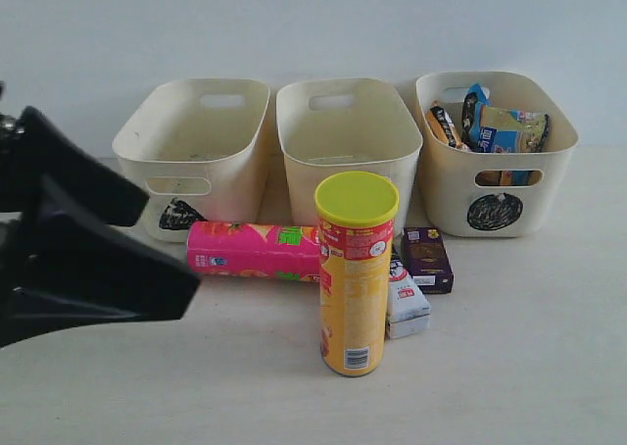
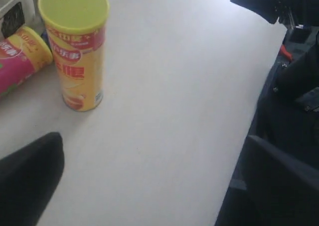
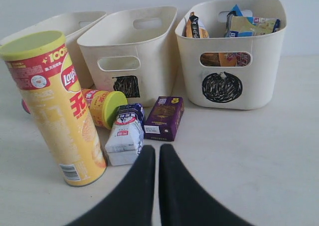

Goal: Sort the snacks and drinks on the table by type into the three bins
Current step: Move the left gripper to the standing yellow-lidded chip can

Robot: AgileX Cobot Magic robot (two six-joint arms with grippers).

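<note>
Three cream bins are being shown in a row at the top of the exterior view: the left bin (image 1: 191,156) and the middle bin (image 1: 348,146) with nothing visible inside, and the right bin (image 1: 460,185) with a blue-white bag (image 1: 505,126) and an orange-brown bag (image 1: 444,124) inside it. In the middle of the frame the yellow tube (image 1: 355,278) is being seen upright on the bench (image 1: 519,367). The pink tube (image 1: 250,251) is lying on its side behind the yellow one and to its left, in front of the left and middle bins. Just right of the yellow tube, the white-and-blue carton (image 1: 407,303) and the purple carton (image 1: 427,259) are lying side by side.

The right end effector (image 3: 158,151) is being held closed on nothing, its fingers (image 3: 142,186) nearly touching, at the bottom centre of the right wrist view, just short of the two cartons.

Of the left end effector (image 2: 30,181) only two dark blurred fingers are being shown at the lower left and lower right of the left wrist view, and it is wide open.
</note>
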